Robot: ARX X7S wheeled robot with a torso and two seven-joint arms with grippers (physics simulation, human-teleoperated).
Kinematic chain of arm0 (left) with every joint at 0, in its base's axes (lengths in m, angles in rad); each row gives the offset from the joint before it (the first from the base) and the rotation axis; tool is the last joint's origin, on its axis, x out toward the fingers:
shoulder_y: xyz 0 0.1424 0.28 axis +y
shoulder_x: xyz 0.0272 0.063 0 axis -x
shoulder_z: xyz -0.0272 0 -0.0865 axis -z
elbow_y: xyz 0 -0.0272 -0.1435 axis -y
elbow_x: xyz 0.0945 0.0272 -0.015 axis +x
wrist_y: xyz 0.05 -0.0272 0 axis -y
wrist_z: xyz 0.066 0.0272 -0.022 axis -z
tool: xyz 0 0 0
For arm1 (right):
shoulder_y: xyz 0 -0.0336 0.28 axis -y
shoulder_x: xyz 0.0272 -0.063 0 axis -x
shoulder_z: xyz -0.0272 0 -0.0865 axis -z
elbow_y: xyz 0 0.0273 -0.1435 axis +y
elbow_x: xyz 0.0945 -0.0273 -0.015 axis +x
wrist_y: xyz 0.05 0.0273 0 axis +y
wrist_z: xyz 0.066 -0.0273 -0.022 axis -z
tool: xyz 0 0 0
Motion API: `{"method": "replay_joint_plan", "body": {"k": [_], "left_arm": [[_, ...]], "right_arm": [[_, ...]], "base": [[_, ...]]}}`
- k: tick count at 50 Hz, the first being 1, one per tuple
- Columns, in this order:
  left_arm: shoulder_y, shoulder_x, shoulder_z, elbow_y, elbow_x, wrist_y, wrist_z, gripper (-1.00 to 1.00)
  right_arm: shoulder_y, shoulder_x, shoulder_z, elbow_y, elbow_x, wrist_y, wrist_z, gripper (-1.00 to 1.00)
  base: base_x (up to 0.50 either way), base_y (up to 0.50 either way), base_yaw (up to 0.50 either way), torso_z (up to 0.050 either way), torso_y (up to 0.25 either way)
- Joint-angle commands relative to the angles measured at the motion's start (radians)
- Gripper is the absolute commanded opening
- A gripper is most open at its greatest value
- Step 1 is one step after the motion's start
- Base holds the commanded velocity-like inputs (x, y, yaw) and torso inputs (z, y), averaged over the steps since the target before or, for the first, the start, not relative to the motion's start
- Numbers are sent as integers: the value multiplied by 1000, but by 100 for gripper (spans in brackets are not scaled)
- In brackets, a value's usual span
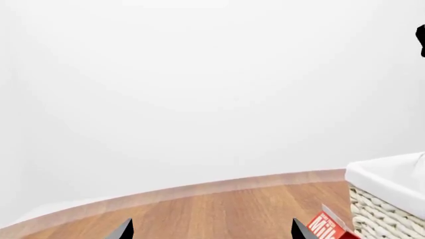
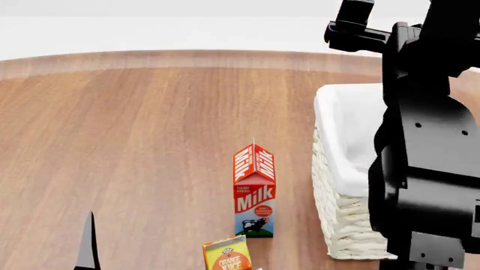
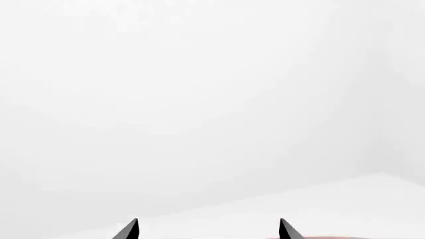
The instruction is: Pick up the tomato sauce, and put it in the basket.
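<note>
The right arm (image 2: 420, 169) is hanging over the basket (image 2: 334, 185), seemingly for a drop, both grippers showing spread, empty fingertips, tomato sauce unseen.

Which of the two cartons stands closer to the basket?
The milk carton, red and white, beside the basket. The yellow orange juice carton sits farther from it, at the view's lower edge.

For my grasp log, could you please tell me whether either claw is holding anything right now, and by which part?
Nothing is held. The left claw and the right claw both show spread fingertips with only empty space between them. The tomato sauce is not in view.
</note>
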Motion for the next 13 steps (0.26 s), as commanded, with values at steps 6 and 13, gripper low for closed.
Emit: {"method": "replay_joint_plan", "body": {"k": [6,13], "left_arm": [[-1,-6,1,18,-7,-8,-7,100],[-2,-9,-2,22,-11,-9,-9,100]], "right_arm": [[-282,-17,115,-918,225,412,44,100],[-331,-12,164,-1104,288,482,71,100]], "base": [[0,0,0,0,0],[0,0,0,0,0]]}}
